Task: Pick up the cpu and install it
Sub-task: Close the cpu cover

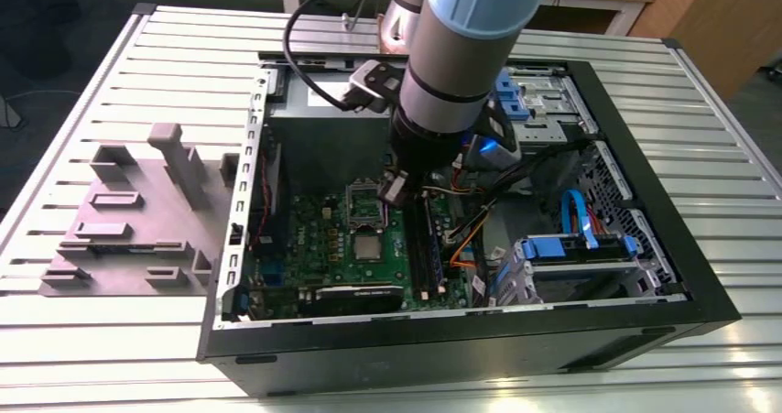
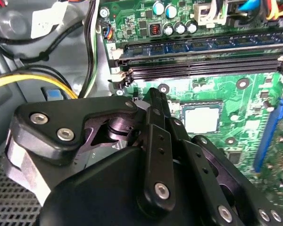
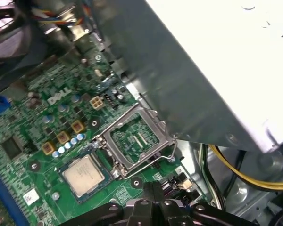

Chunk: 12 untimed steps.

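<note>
cpu [image 3: 83,175]: seated flat in the motherboard [image 1: 354,248] socket, frame [image 3: 137,140] hinged open beside it.
gripper [image 1: 394,191]: just above the frame, empty; finger spread cannot be told.
Advice: check the chip lies level, corners aligned, before pressing anything.

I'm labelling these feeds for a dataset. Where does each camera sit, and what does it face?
Exterior view: off the arm, above, looking down into the open PC case; the arm and gripper show.
First wrist view: on the arm, facing the motherboard; gripper.
Second wrist view: on the arm, behind the gripper.
All three share the cpu, seated in its socket.
</note>
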Each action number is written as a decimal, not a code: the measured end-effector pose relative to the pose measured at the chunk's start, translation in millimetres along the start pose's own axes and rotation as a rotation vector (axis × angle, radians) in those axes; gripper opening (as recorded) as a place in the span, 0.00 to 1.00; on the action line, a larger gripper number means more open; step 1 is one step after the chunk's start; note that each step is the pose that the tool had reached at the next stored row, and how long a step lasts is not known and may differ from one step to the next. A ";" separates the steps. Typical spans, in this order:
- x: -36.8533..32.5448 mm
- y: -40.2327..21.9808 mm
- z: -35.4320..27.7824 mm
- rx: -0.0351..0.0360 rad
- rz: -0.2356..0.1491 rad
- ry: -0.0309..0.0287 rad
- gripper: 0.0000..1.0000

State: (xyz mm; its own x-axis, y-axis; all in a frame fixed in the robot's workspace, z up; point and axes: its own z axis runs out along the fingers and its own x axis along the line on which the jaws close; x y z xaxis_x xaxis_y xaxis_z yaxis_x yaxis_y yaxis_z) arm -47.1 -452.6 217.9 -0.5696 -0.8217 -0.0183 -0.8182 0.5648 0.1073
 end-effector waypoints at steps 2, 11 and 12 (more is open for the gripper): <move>-0.1 -0.1 1.2 -0.0039 0.022 -0.0088 0.10; 4.3 6.0 5.0 -0.0012 0.062 -0.0166 0.10; 4.3 6.0 5.6 -0.0007 0.081 -0.0186 0.10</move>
State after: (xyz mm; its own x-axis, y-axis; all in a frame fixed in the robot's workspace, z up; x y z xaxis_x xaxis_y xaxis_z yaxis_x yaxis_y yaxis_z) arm -54.9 -452.3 212.9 -0.6356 -0.7715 -0.0280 -0.7691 0.6296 0.1099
